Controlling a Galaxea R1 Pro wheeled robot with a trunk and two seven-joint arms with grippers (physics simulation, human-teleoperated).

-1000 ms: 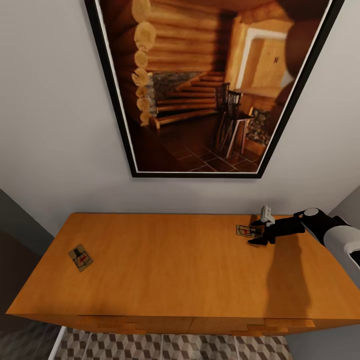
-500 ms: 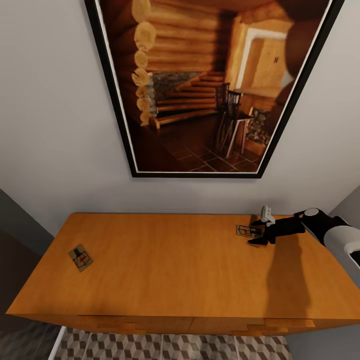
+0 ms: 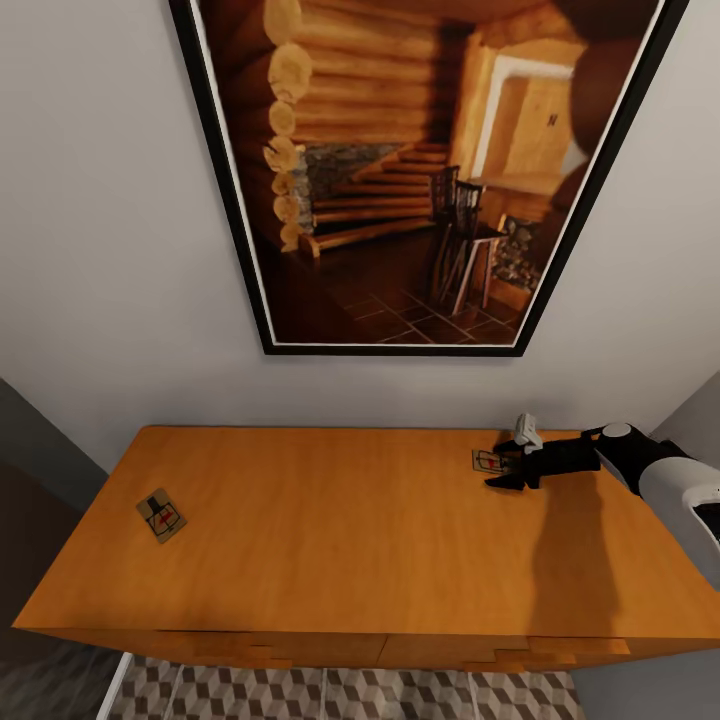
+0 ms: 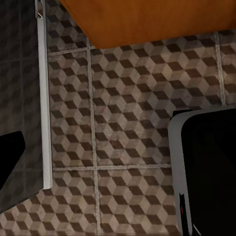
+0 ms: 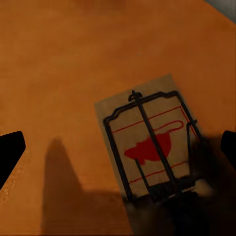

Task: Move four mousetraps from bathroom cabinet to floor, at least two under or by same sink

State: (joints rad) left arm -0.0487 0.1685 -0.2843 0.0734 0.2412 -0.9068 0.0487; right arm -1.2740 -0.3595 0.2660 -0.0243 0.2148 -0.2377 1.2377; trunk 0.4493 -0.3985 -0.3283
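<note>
There is almost no text to read. In the head view, the framed picture (image 3: 420, 170) on the wall shows a log-cabin room, and on its painted door, at about 1 o'clock from the picture's centre, stands one small dark mark that looks like the letter "N"; it is too small to be sure. The mousetraps (image 3: 162, 516) (image 5: 150, 145) carry red marks and lines, but no letters or numbers.

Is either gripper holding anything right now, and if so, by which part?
Nothing is held. The right gripper is open over the tan wooden mousetrap lying flat on the orange-brown cabinet top.
</note>
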